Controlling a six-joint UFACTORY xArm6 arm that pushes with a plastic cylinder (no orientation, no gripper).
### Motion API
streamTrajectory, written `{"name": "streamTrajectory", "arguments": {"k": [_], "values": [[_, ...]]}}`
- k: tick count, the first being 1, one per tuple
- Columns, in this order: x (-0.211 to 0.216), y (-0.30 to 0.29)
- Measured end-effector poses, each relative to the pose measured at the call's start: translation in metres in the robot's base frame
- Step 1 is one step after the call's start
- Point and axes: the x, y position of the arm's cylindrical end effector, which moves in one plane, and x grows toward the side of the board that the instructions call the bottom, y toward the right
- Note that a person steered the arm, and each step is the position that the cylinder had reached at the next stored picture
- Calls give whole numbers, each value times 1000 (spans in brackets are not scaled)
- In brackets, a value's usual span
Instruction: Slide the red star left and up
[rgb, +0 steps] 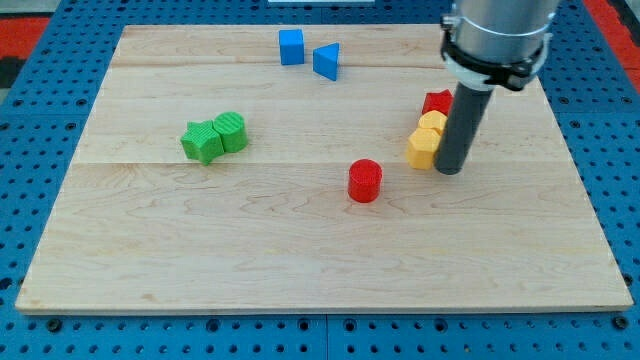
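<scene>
The red star (435, 102) lies at the view's right, partly hidden behind the rod. Just below it sit two yellow blocks, one (432, 124) above the other (424, 148), touching each other. My tip (450, 170) rests on the board right beside the lower yellow block, on its right, and below the red star. The rod's dark shaft covers the star's right side.
A red cylinder (365, 180) stands near the board's middle. A green star (203, 141) and a green cylinder (231, 131) touch at the left. A blue cube (291, 46) and a blue triangle (326, 61) sit at the top. The wooden board (300, 250) lies on a blue pegboard.
</scene>
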Motion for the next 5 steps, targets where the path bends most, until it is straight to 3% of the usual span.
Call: {"name": "streamTrajectory", "arguments": {"k": [2, 3, 5], "values": [[-42, 37], [-42, 61], [-56, 33]]}}
